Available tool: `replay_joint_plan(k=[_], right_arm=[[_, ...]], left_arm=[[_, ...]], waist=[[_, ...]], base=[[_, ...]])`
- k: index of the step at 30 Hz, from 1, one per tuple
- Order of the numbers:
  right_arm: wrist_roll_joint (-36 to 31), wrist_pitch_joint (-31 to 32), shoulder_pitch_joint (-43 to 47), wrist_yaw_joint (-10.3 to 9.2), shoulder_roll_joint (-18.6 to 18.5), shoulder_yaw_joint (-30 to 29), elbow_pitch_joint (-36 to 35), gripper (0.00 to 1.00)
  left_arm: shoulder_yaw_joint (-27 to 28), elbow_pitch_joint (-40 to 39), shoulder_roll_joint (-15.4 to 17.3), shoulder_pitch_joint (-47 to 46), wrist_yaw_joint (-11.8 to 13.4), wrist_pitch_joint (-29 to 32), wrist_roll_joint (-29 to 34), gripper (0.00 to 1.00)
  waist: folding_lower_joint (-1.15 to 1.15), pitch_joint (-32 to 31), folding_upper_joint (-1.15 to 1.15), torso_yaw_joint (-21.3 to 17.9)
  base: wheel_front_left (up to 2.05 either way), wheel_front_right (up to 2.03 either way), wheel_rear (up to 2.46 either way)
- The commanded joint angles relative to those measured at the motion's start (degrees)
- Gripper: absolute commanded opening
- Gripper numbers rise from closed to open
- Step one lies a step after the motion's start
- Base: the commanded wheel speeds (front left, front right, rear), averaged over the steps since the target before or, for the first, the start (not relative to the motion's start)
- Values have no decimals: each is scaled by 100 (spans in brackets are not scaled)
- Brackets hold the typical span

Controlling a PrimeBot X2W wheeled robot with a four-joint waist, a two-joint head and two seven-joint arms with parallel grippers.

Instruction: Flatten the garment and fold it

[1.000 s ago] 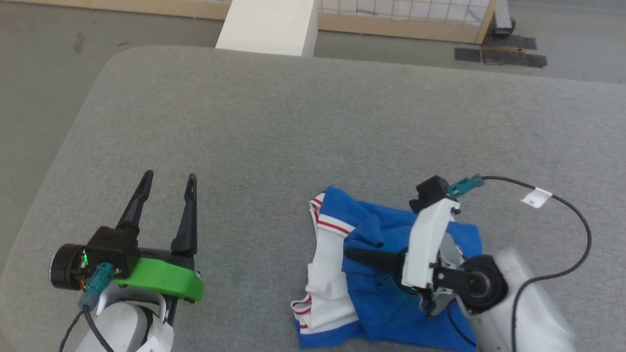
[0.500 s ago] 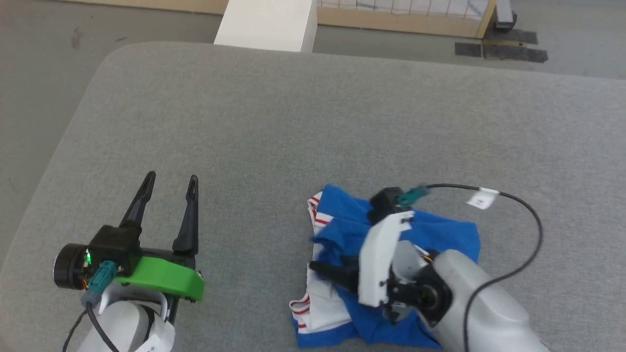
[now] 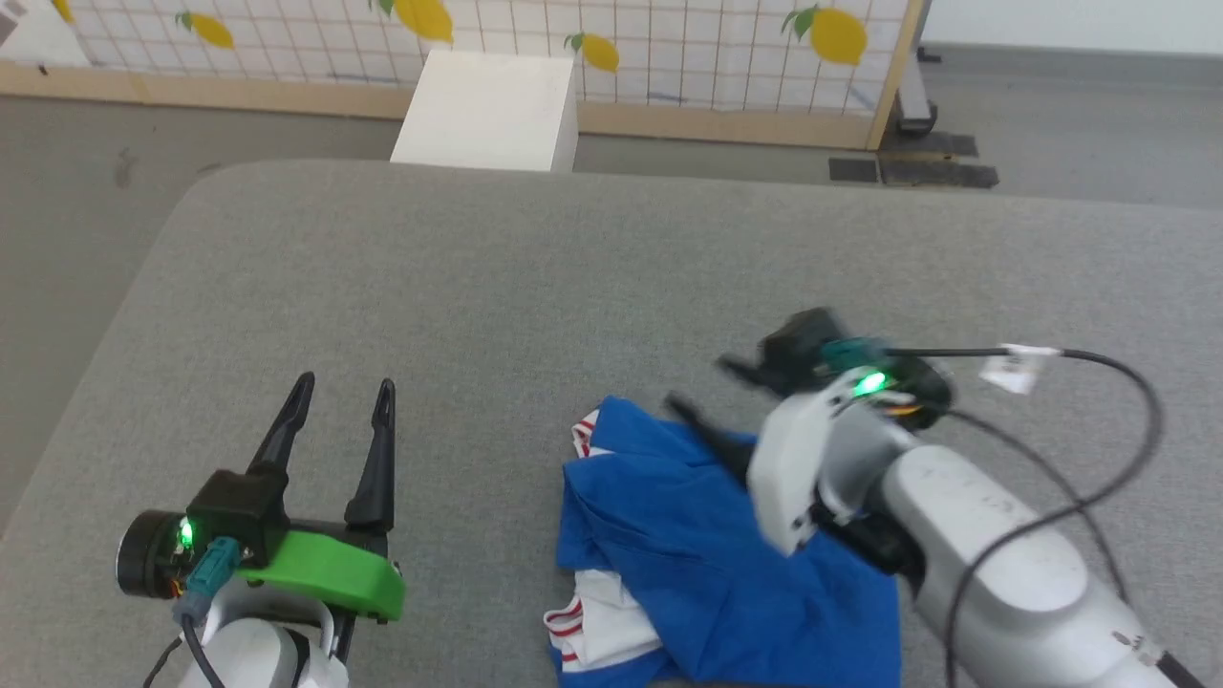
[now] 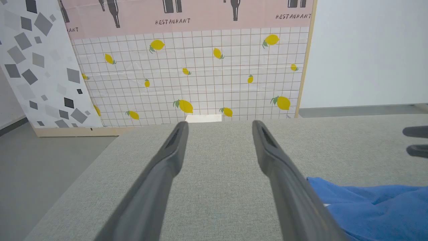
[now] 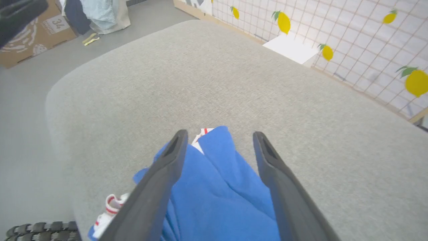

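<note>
Hovering over the crumpled garment [image 3: 697, 554], the right hand [image 5: 218, 135] gapes empty

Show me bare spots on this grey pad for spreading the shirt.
Widest: the grey fabric tabletop from the crumpled blue-and-white jersey to the far edge by the white box. Narrower: the strip between the open left gripper and the jersey. Crowded: near right, where the open right gripper hangs over the jersey.
</note>
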Motion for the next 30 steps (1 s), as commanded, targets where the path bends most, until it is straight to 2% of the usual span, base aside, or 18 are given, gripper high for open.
replay_joint_plan(k=[1, 7, 12, 16, 21, 30], right_arm=[[-292, -259, 106, -8, -27, -242, 33, 100], [-1399, -1155, 732, -8, -22, -1656, -64, 100], [-1757, -1550, 1302, -8, -45, -2829, -263, 100], [-1918, -1719, 1765, -8, -23, -3618, -711, 100], [-2017, -1588, 2411, -8, 98, -4147, -1510, 100], [-1975, -1014, 3803, -8, 578, -4394, -3029, 100]], left_arm=[[6, 4, -15, 79, -7, -28, 98, 100], [103, -4, -39, 235, 9, -28, -43, 100], [230, -2, -17, 325, 90, -28, -32, 100], [313, 36, 15, 395, 126, -28, -2, 100], [395, 38, 27, 521, 192, -28, 13, 100], [427, 153, 82, 758, 165, -28, -33, 100]], waist=[[0, -121, 69, -104], [0, -186, 69, -242], [0, -206, 69, -321], [0, -231, 69, -380], [0, -303, 69, -462], [0, -459, 69, -527]], base=[[0, 0, 0], [0, 0, 0], [0, 0, 0], [0, 0, 0], [0, 0, 0], [0, 0, 0]])
